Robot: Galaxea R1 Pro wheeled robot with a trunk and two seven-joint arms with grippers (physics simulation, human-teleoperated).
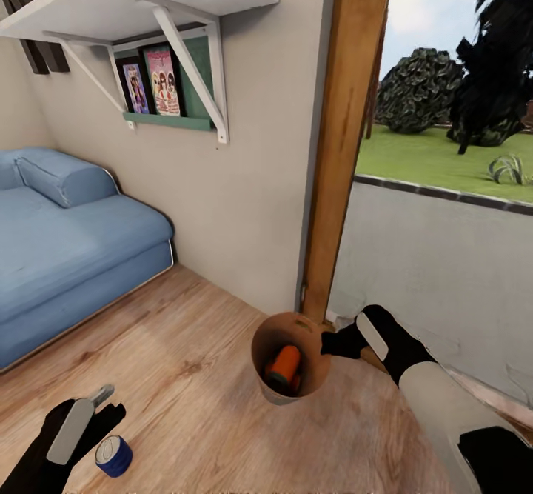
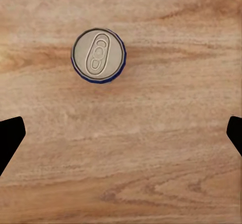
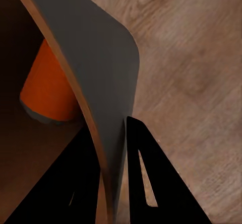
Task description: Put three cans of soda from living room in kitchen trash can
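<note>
Bright even daylight — sharp, soft shadows

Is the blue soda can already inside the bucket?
No, the blue can stands upright on the wood floor near the left gripper, apart from the bucket.

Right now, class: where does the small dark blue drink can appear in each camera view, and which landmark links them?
Head view: the small dark blue drink can stands low at the left on the wood floor, beside the left gripper.
Left wrist view: seen from above, silver top.
Right wrist view: not in it.
Shared landmark: the wood floor.
</note>
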